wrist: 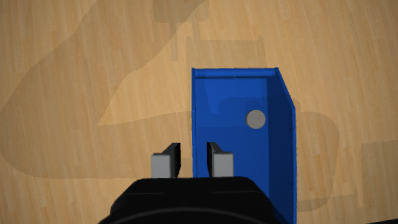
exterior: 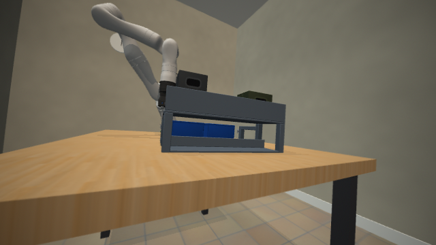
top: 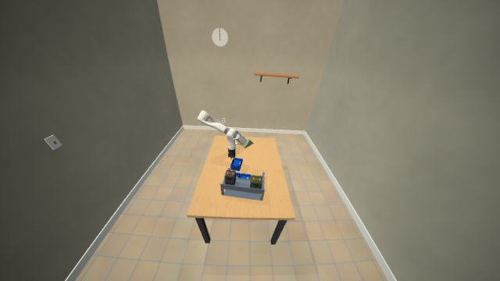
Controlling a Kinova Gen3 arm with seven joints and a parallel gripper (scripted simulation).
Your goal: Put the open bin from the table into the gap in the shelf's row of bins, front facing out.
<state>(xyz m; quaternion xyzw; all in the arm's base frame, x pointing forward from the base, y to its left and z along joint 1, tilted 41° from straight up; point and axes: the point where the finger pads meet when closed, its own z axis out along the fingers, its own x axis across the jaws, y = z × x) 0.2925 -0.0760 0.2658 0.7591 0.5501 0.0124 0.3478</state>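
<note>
1. Blue open bin (wrist: 235, 127) sits on the wooden table (top: 219, 199), out in front of the shelf unit and not yet in it; in the top view the bin (top: 236, 163) lies between the arm and the shelf.
2. Inside the bin, the wrist view shows one small grey round part (wrist: 255, 119) lying on the blue floor, near the right wall.
3. The bin's left wall runs straight up between the two fingers in the wrist view, one finger (wrist: 165, 161) outside the bin over bare wood, the other inside it.
4. The gripper (wrist: 192, 159) is part-way apart, its jaws straddling that wall with a gap on each side and clamped on nothing.
5. The gripper (top: 231, 153) points straight down, hanging from the white arm (top: 212, 122) that reaches in from the far end of the table.
6. The grey shelf unit (exterior: 225, 105) stands on the table just beyond the bin, with a low top board and a front lip along its bottom.
7. In the exterior view, blue bins (exterior: 202, 130) fill the left part of the shelf row, and the space to their right is open.
8. A black box (exterior: 191, 80) and a dark green box (exterior: 255, 96) rest on the shelf's top board, near its two ends.
</note>
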